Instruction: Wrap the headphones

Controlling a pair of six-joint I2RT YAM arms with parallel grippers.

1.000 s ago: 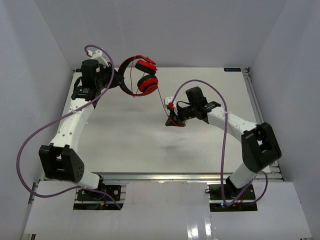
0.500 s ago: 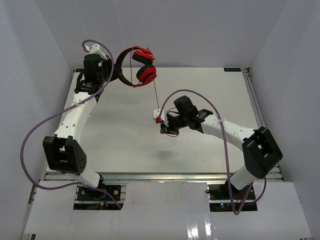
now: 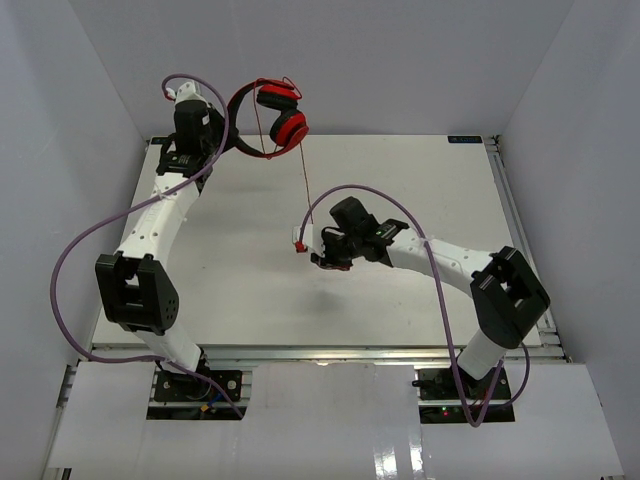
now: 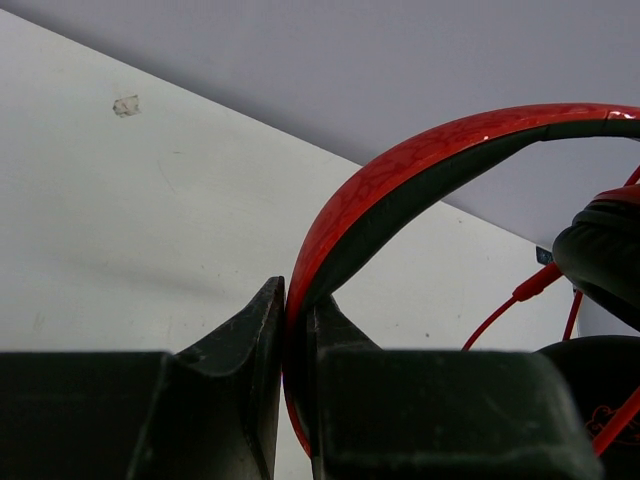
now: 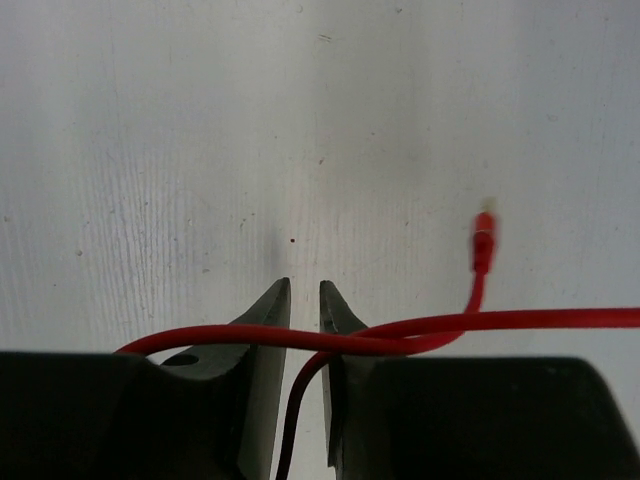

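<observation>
Left gripper (image 4: 297, 300): jaws pressed together on the black-and-red headband (image 4: 420, 165) of the headphones (image 3: 288, 128). Headphones are held up off the table (image 3: 230, 260) at its far-left corner, with 2 ear cups (image 3: 279, 96) hanging to the right of the grip. Right gripper (image 5: 305, 295): jaws slightly spread, low over mid-table. Red cable (image 5: 500, 320) lies across both fingers. 1 strand drops through the gap, which looks wider than the strand. Plug (image 5: 484, 240) stands free, right of the fingers. In the top view the cable runs from the cups down to the right gripper.
</observation>
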